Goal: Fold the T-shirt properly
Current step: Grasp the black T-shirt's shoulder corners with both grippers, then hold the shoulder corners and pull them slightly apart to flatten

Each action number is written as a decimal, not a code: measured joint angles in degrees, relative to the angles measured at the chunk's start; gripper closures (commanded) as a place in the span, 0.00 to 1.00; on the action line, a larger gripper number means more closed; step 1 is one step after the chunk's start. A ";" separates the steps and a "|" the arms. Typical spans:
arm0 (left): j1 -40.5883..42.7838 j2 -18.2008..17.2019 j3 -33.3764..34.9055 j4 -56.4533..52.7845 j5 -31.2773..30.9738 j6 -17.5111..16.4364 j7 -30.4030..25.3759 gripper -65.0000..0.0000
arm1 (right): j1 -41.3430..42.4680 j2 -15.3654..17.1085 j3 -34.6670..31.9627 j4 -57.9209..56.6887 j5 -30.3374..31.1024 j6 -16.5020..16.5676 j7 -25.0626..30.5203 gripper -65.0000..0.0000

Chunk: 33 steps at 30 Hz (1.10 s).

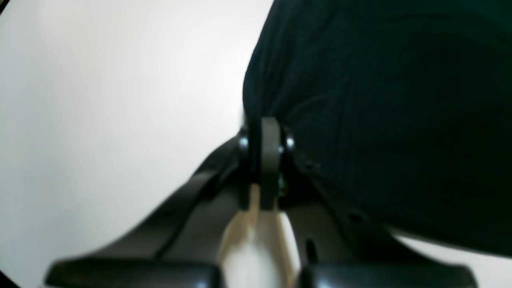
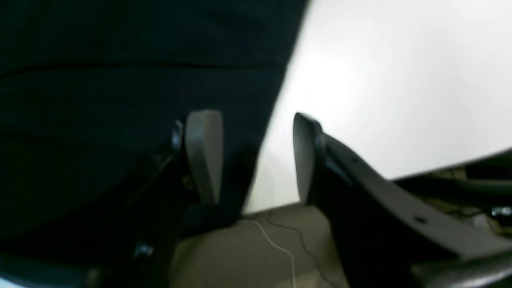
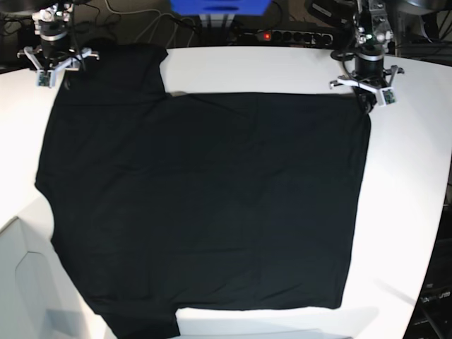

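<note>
In the left wrist view the left gripper (image 1: 266, 160) is pinching the T-shirt (image 1: 380, 120) edge to lift it, in the right wrist view the right gripper (image 2: 256, 160) is straddling the hem with fingers spread, ready to grip, and in the base view the shirt is lying flat across the white table (image 3: 409, 212).

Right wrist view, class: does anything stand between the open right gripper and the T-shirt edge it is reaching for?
Nothing visible does. The right gripper straddles the edge of the T-shirt: one finger lies over the black cloth, the other over the bare white table, with only cloth edge and table between them.
</note>
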 measured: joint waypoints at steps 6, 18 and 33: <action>0.90 0.02 0.00 0.00 -0.04 0.00 0.00 1.00 | 0.15 0.15 0.98 -1.44 0.00 0.74 -0.39 0.48; 1.03 0.02 0.00 0.00 0.00 0.00 -0.02 1.00 | 0.55 -0.02 0.33 -1.44 0.00 0.90 -2.40 0.48; 2.14 0.02 -0.11 0.00 -0.02 0.00 -0.04 1.00 | 3.93 0.22 0.52 -1.07 0.13 16.31 -9.16 0.83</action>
